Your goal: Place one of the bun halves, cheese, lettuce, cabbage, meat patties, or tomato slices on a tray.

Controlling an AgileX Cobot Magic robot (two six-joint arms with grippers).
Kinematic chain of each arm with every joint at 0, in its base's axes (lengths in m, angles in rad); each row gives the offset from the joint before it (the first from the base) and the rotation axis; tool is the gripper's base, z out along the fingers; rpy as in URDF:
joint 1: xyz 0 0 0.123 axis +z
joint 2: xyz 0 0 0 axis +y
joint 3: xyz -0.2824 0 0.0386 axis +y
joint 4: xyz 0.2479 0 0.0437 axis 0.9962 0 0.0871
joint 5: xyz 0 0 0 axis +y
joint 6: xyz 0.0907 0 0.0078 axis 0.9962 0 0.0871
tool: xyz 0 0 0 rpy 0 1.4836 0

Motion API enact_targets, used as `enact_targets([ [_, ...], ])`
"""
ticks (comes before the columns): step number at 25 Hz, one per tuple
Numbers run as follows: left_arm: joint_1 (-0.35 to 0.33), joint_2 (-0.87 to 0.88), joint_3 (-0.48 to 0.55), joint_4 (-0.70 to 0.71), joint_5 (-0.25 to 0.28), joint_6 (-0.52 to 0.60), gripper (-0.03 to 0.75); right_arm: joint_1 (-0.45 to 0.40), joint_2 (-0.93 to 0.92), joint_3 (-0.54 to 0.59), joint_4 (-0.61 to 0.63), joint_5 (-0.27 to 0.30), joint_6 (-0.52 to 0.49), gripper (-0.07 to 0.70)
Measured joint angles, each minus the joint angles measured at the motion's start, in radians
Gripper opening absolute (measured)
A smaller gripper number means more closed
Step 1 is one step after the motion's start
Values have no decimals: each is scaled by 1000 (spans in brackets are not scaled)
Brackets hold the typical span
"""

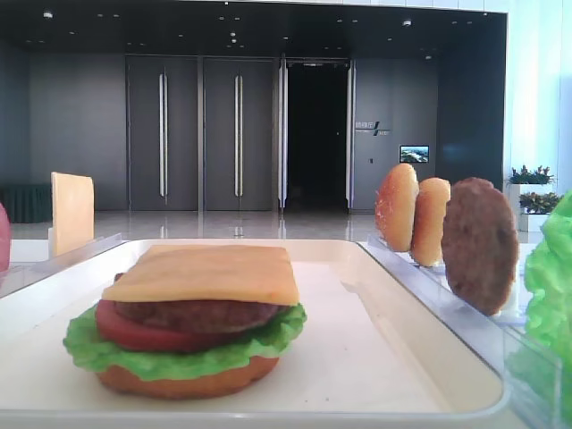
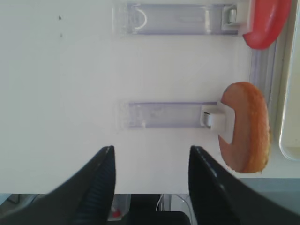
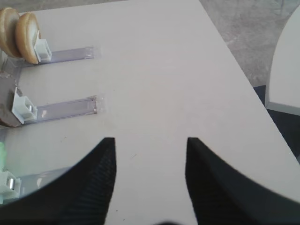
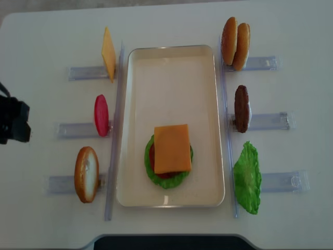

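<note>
1. While the stack on the tray [image 4: 171,60] already shows a bottom bun [image 1: 188,380], lettuce [image 1: 179,353], a tomato slice [image 1: 134,332], a patty [image 1: 201,315] and cheese [image 4: 171,148], it sits toward the tray's 6 o'clock end with no top bun, so a bun half looks like the next piece.
2. Left gripper [image 2: 151,180] has its jaws apart and nothing between them; it hovers over bare table, with the nearest bun half [image 2: 246,126] at its 2 o'clock, standing on edge in a rack [image 2: 168,115].
3. Right gripper [image 3: 150,176] is likewise spread and empty, with two buns [image 3: 21,35] far off at its 10 o'clock.
4. Risk: the bun stands on edge in a clip; a pinch off its middle could tip it out of the rack or roll it toward the table edge.
5. Risk: the glossy dome may slip from the pads as the jaws squeeze.
6. Risk: a low approach could catch the clear rack and drag it against the tray.
7. Risk: setting a bun down off-centre could slide the cheese or topple the stack.
8. Writing: a small wall sign beside the far doorway is too blurred to read; nothing on the table carries a label.
</note>
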Motion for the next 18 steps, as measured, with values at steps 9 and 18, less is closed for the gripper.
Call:
enact_targets([
  [9,0,-347,227,-57,-87,39,380,0,0,0,0,0,0,359],
  [18,0,-678,403,-69,-143,52,308,0,0,0,0,-1,0,359],
])
